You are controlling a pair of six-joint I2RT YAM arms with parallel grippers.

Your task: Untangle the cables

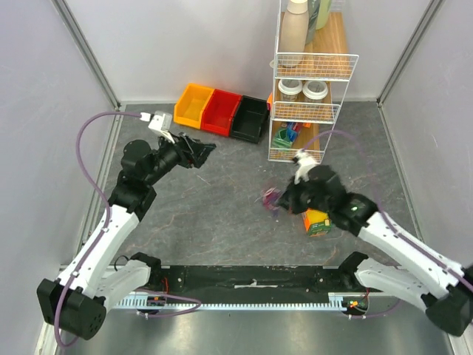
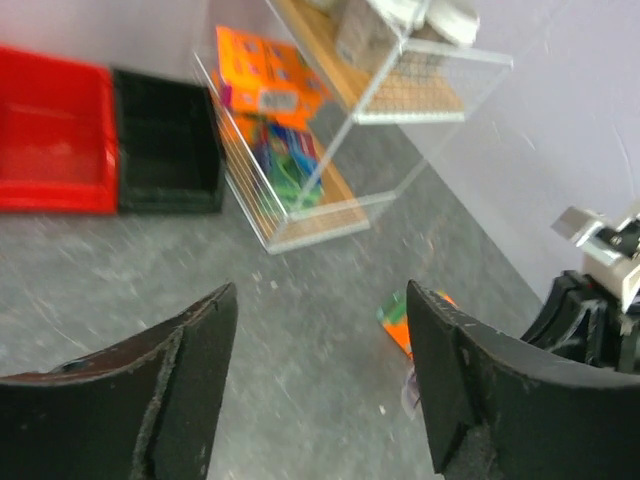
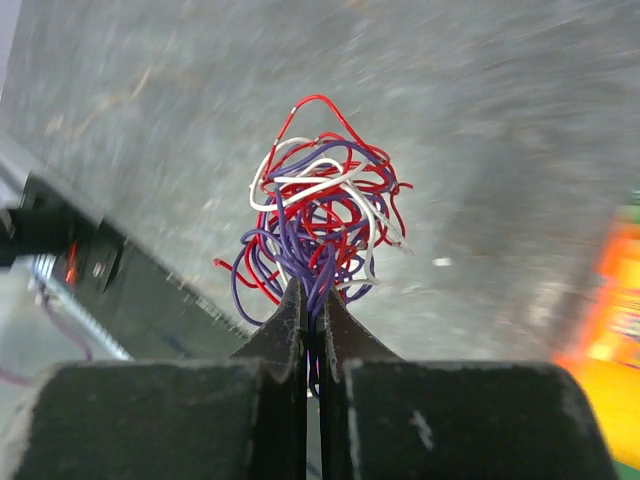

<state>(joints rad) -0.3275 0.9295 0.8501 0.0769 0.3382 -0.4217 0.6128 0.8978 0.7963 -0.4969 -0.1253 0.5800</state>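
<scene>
The cables (image 3: 320,210) are a tangled ball of thin red, white and purple wires. My right gripper (image 3: 313,300) is shut on several strands at the ball's lower side and holds it above the table. In the top view the ball (image 1: 271,198) hangs at the tip of the right gripper (image 1: 279,200), near the table's middle. My left gripper (image 1: 205,150) is open and empty at the back left, well apart from the ball. In the left wrist view its fingers (image 2: 190,340) stand wide apart over bare table, and a bit of the ball (image 2: 410,390) shows past the right finger.
Orange, red and black bins (image 1: 222,111) sit at the back. A white wire rack (image 1: 307,96) with jars and bottles stands at the back right. An orange and green box (image 1: 316,221) lies by the right arm. Grey walls enclose the table.
</scene>
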